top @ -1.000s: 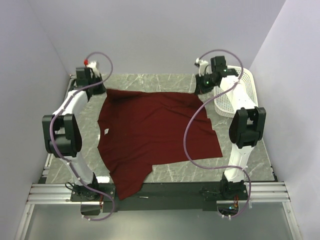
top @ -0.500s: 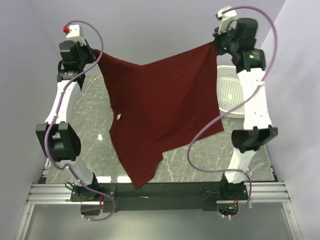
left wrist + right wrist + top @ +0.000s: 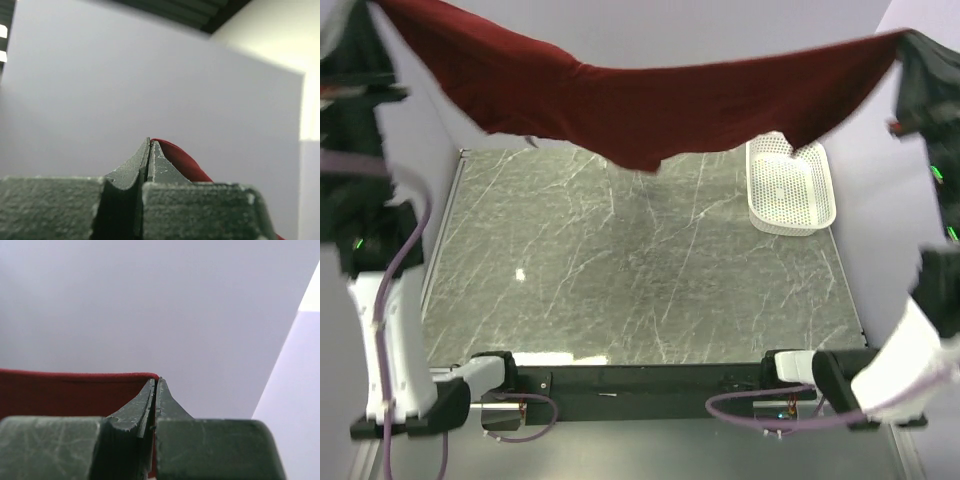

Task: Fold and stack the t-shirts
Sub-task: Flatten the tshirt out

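I'm seeing the white plastic mesh basket (image 3: 790,186) sitting upright at the far right corner of the grey-green marbled tabletop (image 3: 640,280), close beside the right wall. Plain pale lavender walls (image 3: 670,30) box the table in left, back and right. There's a small bright glint on the marble, left of centre.

From above, the t-shirt (image 3: 650,110) runs off the frame at the upper left corner, so its left held end is cut off. Its hanging cloth hides part of the far rim of the white basket (image 3: 790,195). The left arm (image 3: 395,330) and right arm (image 3: 905,350) are blurred. In the wrist views, a red sliver shows past the left fingers (image 3: 161,167) and a broad red band beside the right fingers (image 3: 164,402).
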Controlling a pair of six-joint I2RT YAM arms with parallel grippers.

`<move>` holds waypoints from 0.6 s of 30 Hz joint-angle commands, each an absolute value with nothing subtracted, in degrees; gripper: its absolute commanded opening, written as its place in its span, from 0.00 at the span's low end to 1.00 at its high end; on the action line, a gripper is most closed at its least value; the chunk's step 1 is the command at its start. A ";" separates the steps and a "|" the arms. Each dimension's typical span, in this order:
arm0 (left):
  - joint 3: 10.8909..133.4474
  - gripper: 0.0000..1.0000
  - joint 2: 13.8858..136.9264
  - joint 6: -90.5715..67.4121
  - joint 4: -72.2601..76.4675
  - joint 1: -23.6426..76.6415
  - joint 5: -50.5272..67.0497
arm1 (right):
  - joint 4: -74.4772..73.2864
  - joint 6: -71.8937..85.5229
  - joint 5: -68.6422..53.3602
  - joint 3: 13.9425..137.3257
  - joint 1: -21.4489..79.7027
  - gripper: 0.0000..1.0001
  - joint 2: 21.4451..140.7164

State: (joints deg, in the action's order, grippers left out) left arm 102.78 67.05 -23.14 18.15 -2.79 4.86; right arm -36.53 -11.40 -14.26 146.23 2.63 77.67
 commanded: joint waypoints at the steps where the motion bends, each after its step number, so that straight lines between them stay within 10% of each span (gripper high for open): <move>1: 106.69 0.01 65.22 -25.40 21.71 -2.72 4.04 | -35.59 -7.21 -18.62 147.22 0.18 0.00 75.68; 18: 102.67 0.01 66.71 -25.14 18.72 -2.72 3.69 | -32.88 -5.36 -27.85 131.19 -6.33 0.00 71.72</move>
State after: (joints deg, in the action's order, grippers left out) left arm 106.13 64.66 -24.75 19.70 -2.79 3.22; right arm -34.68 -5.80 -25.43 139.35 -5.89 71.40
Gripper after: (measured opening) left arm 0.012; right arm 0.010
